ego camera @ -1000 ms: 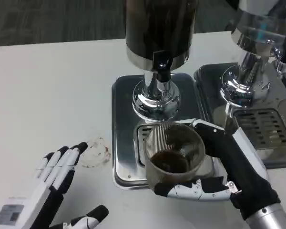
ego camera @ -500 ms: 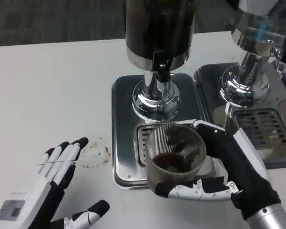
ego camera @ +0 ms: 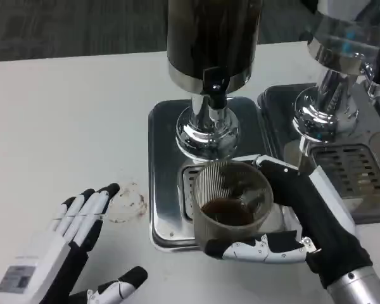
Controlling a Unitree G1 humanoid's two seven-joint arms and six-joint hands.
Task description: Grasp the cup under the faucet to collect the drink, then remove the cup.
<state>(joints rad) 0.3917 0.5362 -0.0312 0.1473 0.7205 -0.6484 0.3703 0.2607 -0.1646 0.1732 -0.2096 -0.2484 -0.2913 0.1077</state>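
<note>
Head view shows the right robot hand wrapped around the ribbed, translucent plastic cup, fingers behind it on the far side and the thumb curving along its near base. The cup is held upright, its long axis vertical, above the near edge of the silver drip tray, just in front of the black faucet of the dark, steel-banded drink dispenser. A shallow pool of brown drink lies in its bottom. The cup sits to the left of the right palm, so pulling it clear would, by my judgement, mean drawing it toward the robot and past the tray's near lip, keeping it level so the drink does not slop.

The left robot hand hovers open above the white table, fingers spread and holding nothing, well apart from the cup and beside a faint brown ring stain. The right hand is clearly the nearer one.

Against the picture from a second ago, the cup has barely shifted within the same grasp, and the left hand has moved slightly forward.
</note>
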